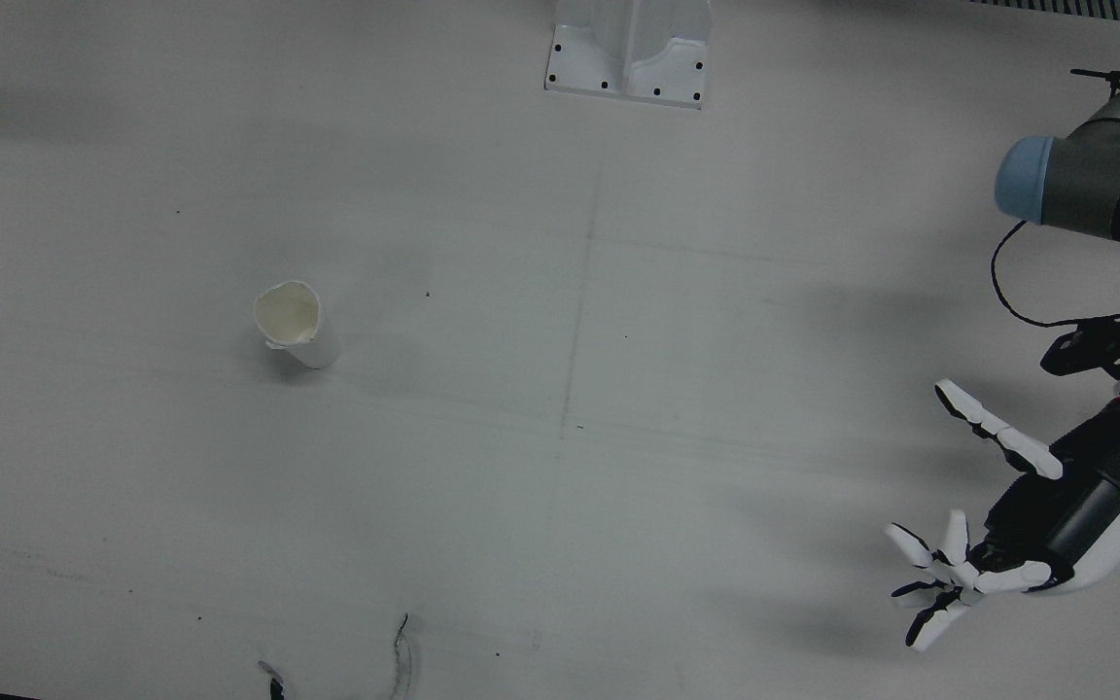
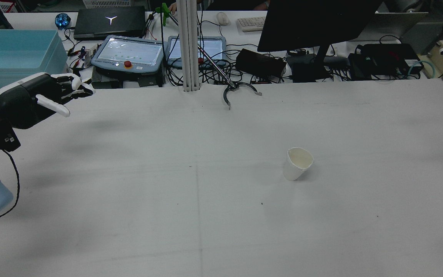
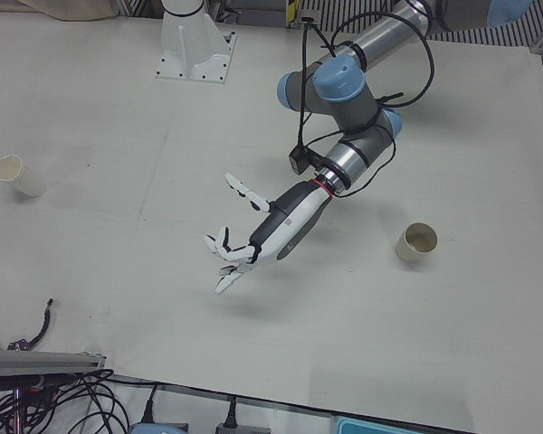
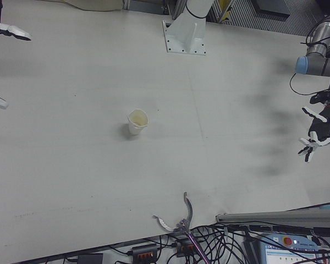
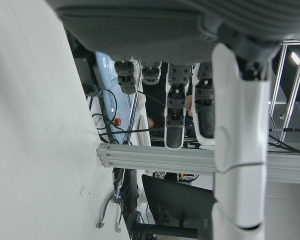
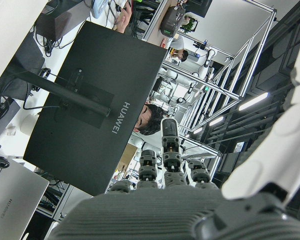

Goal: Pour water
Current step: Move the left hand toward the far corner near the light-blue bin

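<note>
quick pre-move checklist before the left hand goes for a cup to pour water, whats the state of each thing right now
1. Left hand empty, fingers spread: ok.
2. Cup near the left arm upright on the table, mouth up: ok.
3. Second cup upright on the right half of the table: ok, though its rim looks dented.
4. Water in either cup: cannot tell; neither interior shows a clear liquid surface.
5. Left hand clear of the table: ok; it hovers above its shadow.
6. Right hand ready: it looks empty and open at the right-front view's edge; its distance from the second cup cannot be judged.
</note>
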Motion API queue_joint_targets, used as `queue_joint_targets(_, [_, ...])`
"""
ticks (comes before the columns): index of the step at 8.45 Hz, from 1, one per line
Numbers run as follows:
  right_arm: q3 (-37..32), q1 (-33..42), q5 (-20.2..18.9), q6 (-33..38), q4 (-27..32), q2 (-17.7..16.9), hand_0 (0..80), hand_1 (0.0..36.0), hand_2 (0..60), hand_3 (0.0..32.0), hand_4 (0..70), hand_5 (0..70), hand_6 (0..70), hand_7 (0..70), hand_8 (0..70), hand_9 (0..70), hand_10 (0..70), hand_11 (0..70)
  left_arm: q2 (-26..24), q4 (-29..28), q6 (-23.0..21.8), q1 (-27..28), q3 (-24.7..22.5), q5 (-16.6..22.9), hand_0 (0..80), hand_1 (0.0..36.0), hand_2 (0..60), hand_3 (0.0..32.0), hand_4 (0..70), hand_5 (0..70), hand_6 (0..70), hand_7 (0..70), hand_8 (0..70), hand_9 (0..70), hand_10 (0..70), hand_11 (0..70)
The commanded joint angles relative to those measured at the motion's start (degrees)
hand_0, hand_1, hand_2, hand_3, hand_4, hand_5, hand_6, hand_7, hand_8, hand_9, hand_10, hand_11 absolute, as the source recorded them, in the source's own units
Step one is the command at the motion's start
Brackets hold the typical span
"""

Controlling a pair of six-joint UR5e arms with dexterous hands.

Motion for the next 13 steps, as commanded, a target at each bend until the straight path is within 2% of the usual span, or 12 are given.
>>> queue_joint_targets(1, [1.7,1.4,-0.2,2.7,0.0,-2.1,38.3,8.3,17.6,4.4,0.0,7.0,23.9,16.5,9.5,7.7,0.0,0.0,5.3,5.3,-1.0,1.8,-8.7,0.0,80.0,28.2,0.0,0.0,19.2,0.0,12.7,6.1,6.4,0.0,8.2,15.6])
queue_joint_targets(2, [2.6,2.2,-0.2,2.8,-0.2,-2.9,38.9,8.8,18.2,3.4,0.0,7.2,24.5,17.3,9.5,7.7,0.0,0.0,5.3,6.3,-1.0,2.1,-9.7,0.0,80.0,30.9,0.0,0.0,18.2,0.0,12.4,6.0,6.7,0.0,8.3,16.0])
queue_joint_targets(3, [3.0,2.8,-0.3,2.9,-0.2,-4.0,39.3,9.1,18.0,3.4,0.0,7.1,23.6,16.5,9.0,6.9,0.0,0.0,5.1,6.4,-1.1,2.4,-9.7,0.0,80.0,29.8,0.0,0.0,18.8,0.0,12.7,5.9,6.9,0.0,8.0,15.5])
queue_joint_targets(4, [3.1,3.9,-1.2,2.9,-0.3,-4.5,39.8,9.7,17.9,4.0,0.0,6.9,21.7,14.9,8.0,5.8,0.0,0.0,4.8,6.4,-1.1,2.5,-9.7,-0.1,80.0,30.2,0.0,0.0,21.6,0.0,14.7,7.2,7.6,0.0,8.3,16.0])
queue_joint_targets(6, [3.2,4.0,-1.3,2.9,-0.4,-5.1,40.6,10.4,17.0,6.2,0.0,6.5,18.2,9.5,5.8,2.6,0.0,0.0,4.8,6.9,-1.1,3.6,-9.7,0.0,80.0,31.6,0.0,0.0,22.1,0.0,15.4,8.1,7.0,0.2,9.0,17.1])
queue_joint_targets(8, [3.3,4.5,-1.3,2.9,-0.5,-5.1,41.1,10.4,16.9,7.6,0.0,6.7,19.0,11.5,6.1,3.1,0.0,0.0,3.7,8.3,-1.1,6.3,-9.7,-0.2,80.0,31.9,0.0,0.0,22.7,0.0,15.4,8.6,6.6,0.3,9.4,17.7])
queue_joint_targets(10, [3.2,4.4,-1.3,2.9,-0.5,-5.0,41.2,10.3,17.9,6.2,0.0,6.8,21.4,14.8,7.1,4.6,0.0,0.0,0.8,10.9,-1.8,6.2,-9.7,0.0,80.0,33.2,0.0,0.0,23.3,0.0,15.8,9.1,6.8,0.4,9.4,17.9])
queue_joint_targets(13, [4.3,5.6,-1.4,2.9,-0.5,-4.8,42.2,10.6,18.1,7.0,0.0,7.1,23.1,16.8,7.4,5.0,0.0,0.0,-0.7,12.5,-1.8,6.1,-10.4,0.1,80.0,33.9,0.0,0.0,24.0,0.0,15.9,9.5,6.5,0.5,9.2,17.8])
